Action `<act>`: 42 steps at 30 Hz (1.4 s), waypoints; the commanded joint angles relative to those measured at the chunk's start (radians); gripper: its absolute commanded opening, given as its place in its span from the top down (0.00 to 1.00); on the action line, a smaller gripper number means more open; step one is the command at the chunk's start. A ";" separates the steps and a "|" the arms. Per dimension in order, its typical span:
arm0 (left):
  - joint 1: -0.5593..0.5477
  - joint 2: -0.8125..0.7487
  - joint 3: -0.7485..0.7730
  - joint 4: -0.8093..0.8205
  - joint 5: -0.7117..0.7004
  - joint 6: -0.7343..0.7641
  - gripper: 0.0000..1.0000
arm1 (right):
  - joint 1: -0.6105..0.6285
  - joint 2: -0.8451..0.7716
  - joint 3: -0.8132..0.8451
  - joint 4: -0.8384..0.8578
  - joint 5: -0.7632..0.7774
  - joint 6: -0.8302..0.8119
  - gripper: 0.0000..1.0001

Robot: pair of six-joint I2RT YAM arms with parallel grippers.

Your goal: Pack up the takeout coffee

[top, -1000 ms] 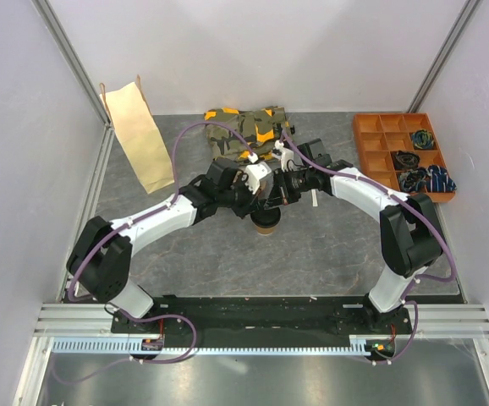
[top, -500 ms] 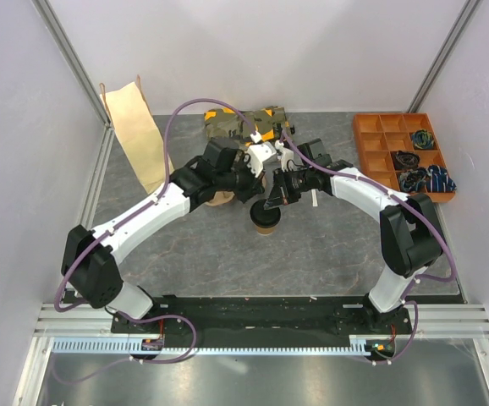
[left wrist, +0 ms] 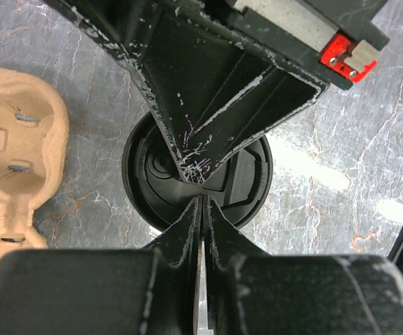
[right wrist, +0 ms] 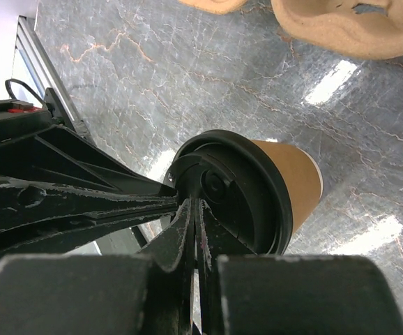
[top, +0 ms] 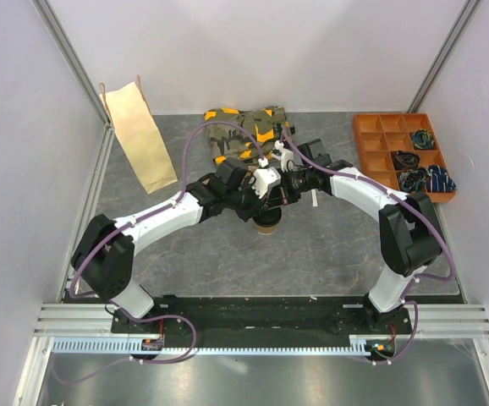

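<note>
At the middle of the table the cup stands upright on the bare stone, its black lid on top. Both arms lean in over it. The left gripper is clenched with nothing between its fingers, and the right gripper is clenched empty too. Their tips meet over the lid's centre and seem to rest on it. I take this for pressing the lid home, with the firm table underneath as backing. The tray lies just beside the cup, empty on the side I can see. The bag leans at the left wall, well apart, so packing looks not yet begun.
</note>
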 commanded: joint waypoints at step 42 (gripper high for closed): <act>-0.006 -0.228 -0.452 0.509 -0.109 -0.192 0.39 | -0.211 -0.193 0.106 -0.136 0.105 -0.032 0.04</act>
